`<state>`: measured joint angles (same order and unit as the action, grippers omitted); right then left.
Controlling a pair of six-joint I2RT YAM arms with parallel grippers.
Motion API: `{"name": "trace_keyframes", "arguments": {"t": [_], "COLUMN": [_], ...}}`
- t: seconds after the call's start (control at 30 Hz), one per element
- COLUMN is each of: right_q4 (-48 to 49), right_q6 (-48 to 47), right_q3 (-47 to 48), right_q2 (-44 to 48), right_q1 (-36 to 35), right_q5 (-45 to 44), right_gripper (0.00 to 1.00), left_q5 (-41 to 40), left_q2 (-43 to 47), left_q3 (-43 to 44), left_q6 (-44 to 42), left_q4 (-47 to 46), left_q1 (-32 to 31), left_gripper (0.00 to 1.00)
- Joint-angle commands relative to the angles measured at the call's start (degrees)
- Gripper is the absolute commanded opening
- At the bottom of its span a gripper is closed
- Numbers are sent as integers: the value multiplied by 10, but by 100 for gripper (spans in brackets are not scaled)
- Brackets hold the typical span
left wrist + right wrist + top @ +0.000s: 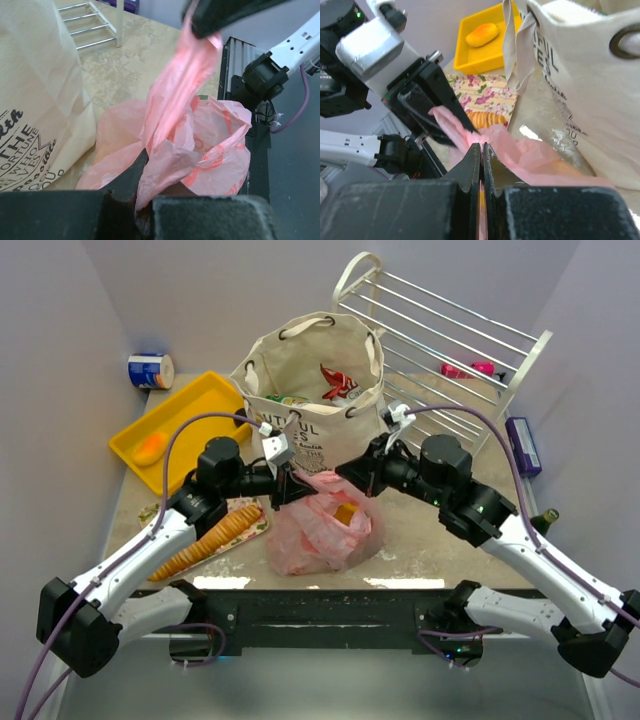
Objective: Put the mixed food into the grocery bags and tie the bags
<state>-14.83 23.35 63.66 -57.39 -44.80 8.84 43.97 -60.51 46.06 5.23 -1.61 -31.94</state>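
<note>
Two pinches on one bag: the left gripper (pixel 287 480) and the right gripper (pixel 347 470) are each closed tight on a gathered strip of the pink plastic bag (pixel 318 530), which sits mid-table, just on the near side of the cream canvas tote (pixel 300 365). Between the two grips the film is drawn taut, and the left wrist view shows it stretched into a narrow band. A yellow food item (pixel 345 512) shows inside the bag's mouth, and a red cookie packet (pixel 337 380) pokes from the tote. Tying this bag seems to be the step in hand. Next, I judge, the arms must cross their strips and pass one under the other — gently, since thin film could tear or slip.
</note>
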Motion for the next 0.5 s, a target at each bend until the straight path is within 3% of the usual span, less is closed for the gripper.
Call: {"name": "trace_keyframes", "arguments": {"t": [0.0,0.3,0.47], "right_q4": [25,51,33], "right_q6": [37,93,92], "right_q3": [-52,-154,-177], "right_q2": [41,34,21], "right_q1": [-27,-86,-86], "right_q5": [30,-3,-84], "right_gripper": [0,0,0], "left_q5": [-61,-69,-57], "left_q2": [13,24,34], "left_q3": [0,-34,-47], "left_q6": [28,83,96], "left_q4": [-21,-68,-71], "left_q1": [1,1,1], "left_gripper": [0,0,0]}}
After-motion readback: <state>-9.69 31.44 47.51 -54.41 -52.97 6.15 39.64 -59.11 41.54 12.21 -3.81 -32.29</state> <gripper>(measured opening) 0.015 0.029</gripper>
